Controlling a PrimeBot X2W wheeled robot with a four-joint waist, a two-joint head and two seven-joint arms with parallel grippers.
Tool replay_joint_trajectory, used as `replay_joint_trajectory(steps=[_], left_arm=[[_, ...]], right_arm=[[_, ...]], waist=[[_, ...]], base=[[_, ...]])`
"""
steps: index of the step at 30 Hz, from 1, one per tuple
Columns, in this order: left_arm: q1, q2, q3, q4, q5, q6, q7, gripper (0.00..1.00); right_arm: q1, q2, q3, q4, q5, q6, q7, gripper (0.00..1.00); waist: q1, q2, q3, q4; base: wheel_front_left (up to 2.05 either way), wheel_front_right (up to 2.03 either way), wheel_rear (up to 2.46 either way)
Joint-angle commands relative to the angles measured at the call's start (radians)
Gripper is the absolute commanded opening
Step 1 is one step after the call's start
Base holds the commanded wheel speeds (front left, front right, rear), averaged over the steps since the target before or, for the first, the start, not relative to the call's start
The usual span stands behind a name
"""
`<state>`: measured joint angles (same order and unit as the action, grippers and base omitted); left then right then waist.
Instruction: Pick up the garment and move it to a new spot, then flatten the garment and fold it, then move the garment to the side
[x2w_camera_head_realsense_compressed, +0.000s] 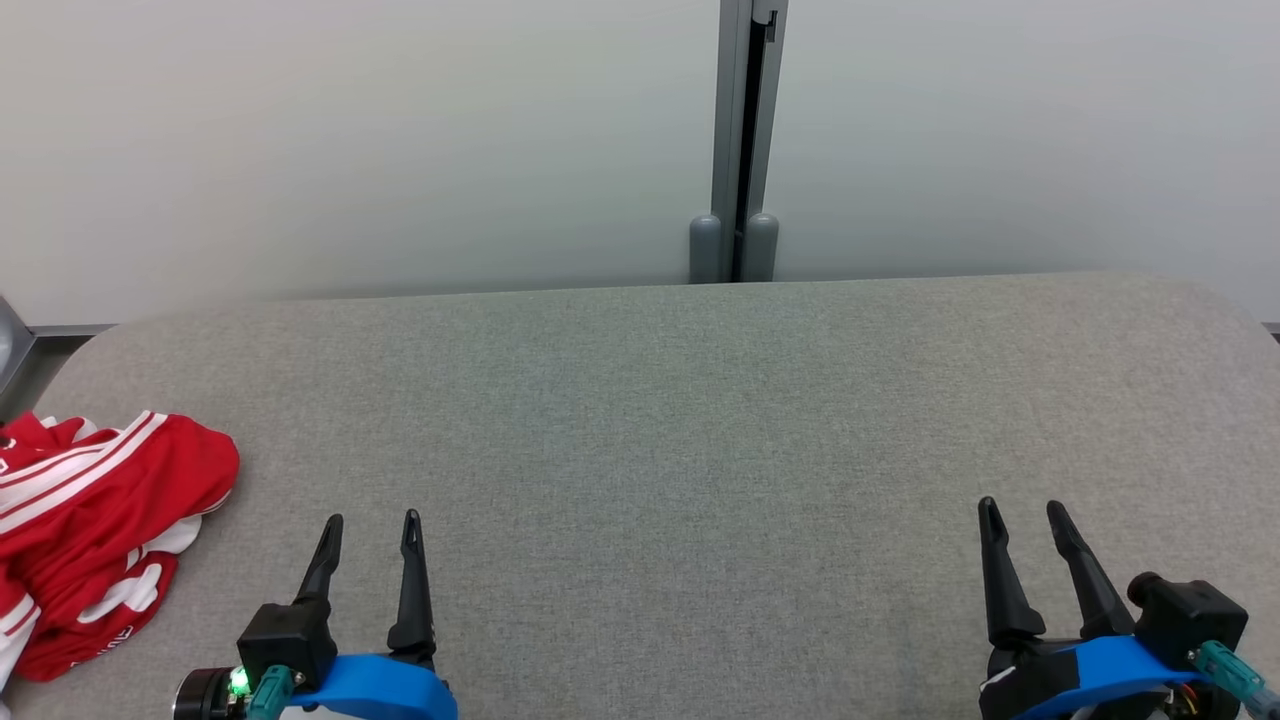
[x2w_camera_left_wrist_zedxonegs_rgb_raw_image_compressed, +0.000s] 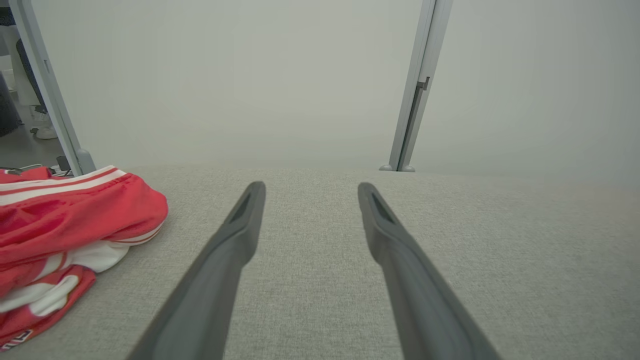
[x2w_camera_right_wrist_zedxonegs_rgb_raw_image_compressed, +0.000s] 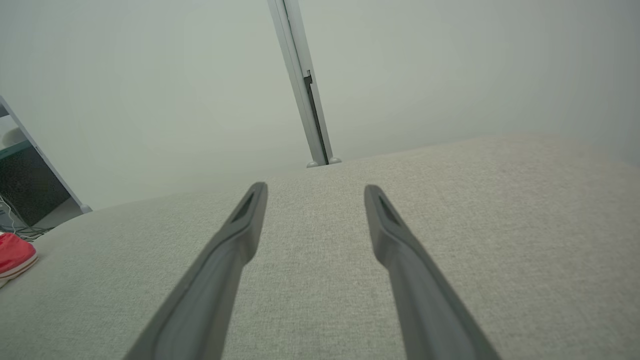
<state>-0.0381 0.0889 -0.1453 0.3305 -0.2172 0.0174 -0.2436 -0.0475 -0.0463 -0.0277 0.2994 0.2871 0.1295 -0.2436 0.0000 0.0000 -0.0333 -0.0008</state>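
Nearest the head camera, the left claw (x2w_camera_head_realsense_compressed: 373, 518) rises from the lower left edge on a blue mount. Its two dark fingers (x2w_camera_head_realsense_compressed: 412, 590) point up the view and stand wide apart, with bare grey cloth showing between them. The right claw (x2w_camera_head_realsense_compressed: 1022, 506) sits at the lower right, also on a blue mount, its fingers spread just as wide over bare cloth. Both hang low over the desk (x2w_camera_head_realsense_compressed: 640, 420), a grey, fabric-covered top with rounded far corners. The fingertips do not touch the fabric.

The garment (x2w_camera_head_realsense_compressed: 90, 520) lies crumpled at the desk's left edge, near the left claw but apart from it. It is red, with white stripes along one hem and white patches among the folds, and part of it runs past the left edge of the head view.

In the left wrist view the garment (x2w_camera_left_wrist_zedxonegs_rgb_raw_image_compressed: 65, 220) is heaped at the left of the picture, beside the left finger, with a strip of grey fabric between the two. There is white lettering on a fold in the bottom corner, too small to read. In the right wrist view a small red-and-white edge of it (x2w_camera_right_wrist_zedxonegs_rgb_raw_image_compressed: 15, 252) sits at the far left, well apart from the right claw (x2w_camera_right_wrist_zedxonegs_rgb_raw_image_compressed: 315, 187).

Behind the desk stands a pale wall (x2w_camera_head_realsense_compressed: 300, 130). A grey upright post (x2w_camera_head_realsense_compressed: 740, 140) stands a little right of the middle, its foot meeting the desk's far edge.
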Motion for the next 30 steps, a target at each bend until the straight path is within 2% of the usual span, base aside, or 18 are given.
replay_joint_trajectory(steps=[1, 10, 22, 30], left_arm=[[-0.004, 0.005, -0.005, 0.003, 0.018, 0.007, -0.008, 1.00], [-0.001, 0.001, -0.011, 0.010, 0.041, 0.012, -0.018, 1.00], [-0.005, -0.001, -0.010, 0.011, 0.000, 0.013, -0.003, 1.00], [-0.005, 0.005, -0.010, 0.015, -0.004, 0.020, -0.003, 1.00]], right_arm=[[0.010, -0.007, 0.002, -0.001, -0.021, 0.002, -0.009, 1.00], [0.008, -0.007, 0.005, 0.002, -0.076, 0.001, -0.024, 1.00], [0.008, -0.007, 0.000, 0.003, -0.068, 0.001, -0.024, 1.00], [0.024, -0.006, -0.012, -0.006, -0.081, 0.001, -0.023, 1.00]], waist=[[0.0000, 0.0000, 0.000, 0.001], [0.0000, 0.0000, -0.002, 0.003], [0.0000, 0.0000, 0.004, 0.004], [0.0000, 0.0000, 0.003, 0.073]], base=[[0.00, 0.00, 0.00], [0.00, 0.00, 0.00], [0.00, 0.00, 0.00], [0.00, 0.00, 0.00]])
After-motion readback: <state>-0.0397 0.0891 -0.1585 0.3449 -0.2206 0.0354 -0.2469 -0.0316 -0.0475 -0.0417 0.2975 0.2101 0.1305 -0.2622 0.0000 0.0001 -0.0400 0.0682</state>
